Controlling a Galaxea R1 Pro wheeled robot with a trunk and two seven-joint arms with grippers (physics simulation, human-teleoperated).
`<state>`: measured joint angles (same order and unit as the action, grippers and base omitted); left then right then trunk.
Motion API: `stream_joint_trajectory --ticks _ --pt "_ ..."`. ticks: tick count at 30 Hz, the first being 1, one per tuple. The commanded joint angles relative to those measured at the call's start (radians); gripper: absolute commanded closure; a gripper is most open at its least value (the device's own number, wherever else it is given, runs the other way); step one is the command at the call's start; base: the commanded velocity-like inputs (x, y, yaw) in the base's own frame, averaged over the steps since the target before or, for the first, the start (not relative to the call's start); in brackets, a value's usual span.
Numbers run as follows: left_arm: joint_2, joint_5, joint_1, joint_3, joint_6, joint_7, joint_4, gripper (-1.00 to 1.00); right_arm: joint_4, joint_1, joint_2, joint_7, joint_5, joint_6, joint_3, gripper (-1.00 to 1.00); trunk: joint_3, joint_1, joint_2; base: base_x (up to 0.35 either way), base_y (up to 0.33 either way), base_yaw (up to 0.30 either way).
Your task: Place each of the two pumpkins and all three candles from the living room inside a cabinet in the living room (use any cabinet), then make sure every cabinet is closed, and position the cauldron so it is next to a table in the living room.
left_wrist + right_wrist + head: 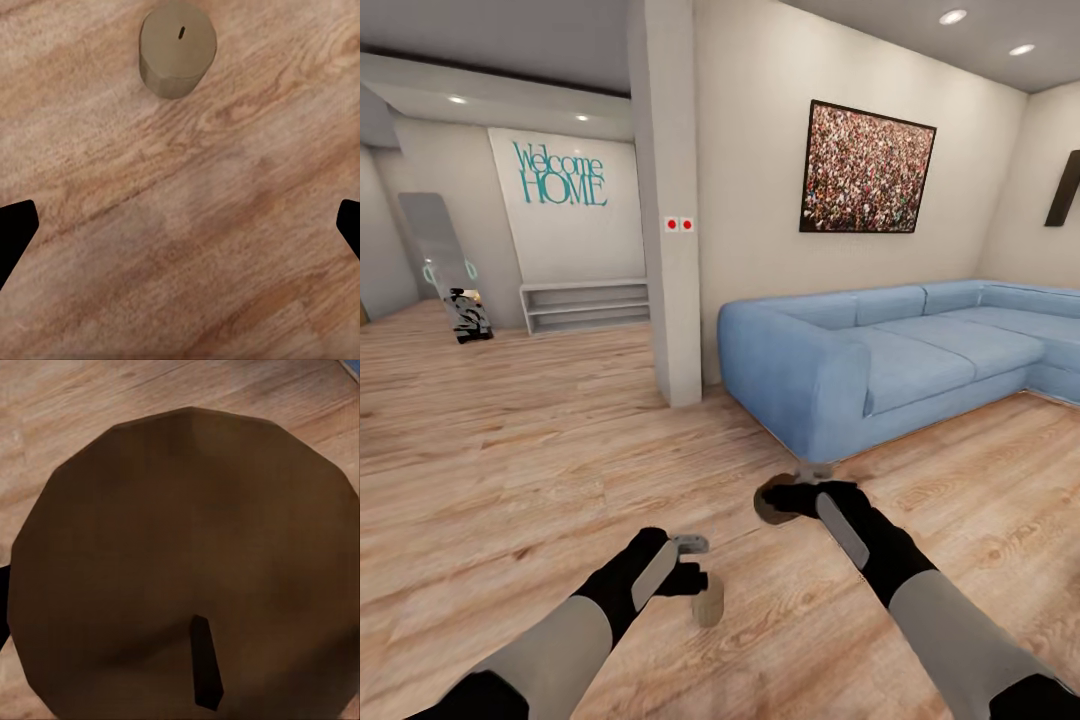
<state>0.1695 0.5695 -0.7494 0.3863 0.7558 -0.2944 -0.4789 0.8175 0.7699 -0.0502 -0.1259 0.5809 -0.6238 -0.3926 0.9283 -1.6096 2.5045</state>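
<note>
One cream-beige candle stands upright on the wooden floor just beyond my left gripper. In the left wrist view this candle lies ahead of the gripper, whose dark fingertips are spread wide apart with only floor between them. My right gripper is shut on a second candle, held above the floor in front of the sofa. Up close in the right wrist view, that candle shows its flat top and dark wick. Pumpkins, cabinet, cauldron and table are out of view.
A blue corner sofa runs along the right wall, just beyond my right hand. A white pillar stands at centre. Past it, an open wooden floor leads to a low white shelf under a "Welcome HOME" sign.
</note>
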Motion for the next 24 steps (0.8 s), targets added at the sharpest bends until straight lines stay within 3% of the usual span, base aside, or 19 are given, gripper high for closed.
stream_joint_trajectory --ticks 1,5,10,14,19,24 --pt "-0.001 0.010 -0.001 0.008 -0.006 -0.007 0.007 -1.00 0.036 0.000 -0.003 -0.011 0.008 -0.028 0.002 1.00 0.001 0.000 0.000 0.000 0.000 0.000" --pt "0.001 0.010 -0.001 0.017 -0.057 0.000 0.061 -1.00 0.124 0.000 -0.008 -0.012 0.008 -0.075 0.011 1.00 0.001 0.000 0.000 0.000 0.000 0.000" --pt "0.001 0.009 -0.001 0.071 -0.082 0.038 0.080 -1.00 0.157 0.000 -0.008 -0.012 0.001 -0.090 0.007 1.00 0.001 0.000 0.000 0.000 0.000 0.000" --pt "0.000 -0.004 -0.001 0.078 -0.091 0.056 0.083 -1.00 0.158 0.000 -0.007 -0.013 0.000 -0.091 0.007 1.00 0.001 0.000 0.000 0.000 0.000 0.000" --pt "-0.001 -0.065 -0.001 0.081 -0.093 0.069 0.086 -1.00 0.151 0.000 -0.007 -0.022 0.000 -0.090 0.007 1.00 0.001 0.000 0.000 0.006 -0.002 -0.014" --pt "-0.001 -0.071 -0.001 0.082 -0.093 0.072 0.086 -1.00 0.134 0.000 -0.007 -0.046 0.000 -0.090 0.007 1.00 0.001 0.000 0.000 0.195 -0.081 -0.209"
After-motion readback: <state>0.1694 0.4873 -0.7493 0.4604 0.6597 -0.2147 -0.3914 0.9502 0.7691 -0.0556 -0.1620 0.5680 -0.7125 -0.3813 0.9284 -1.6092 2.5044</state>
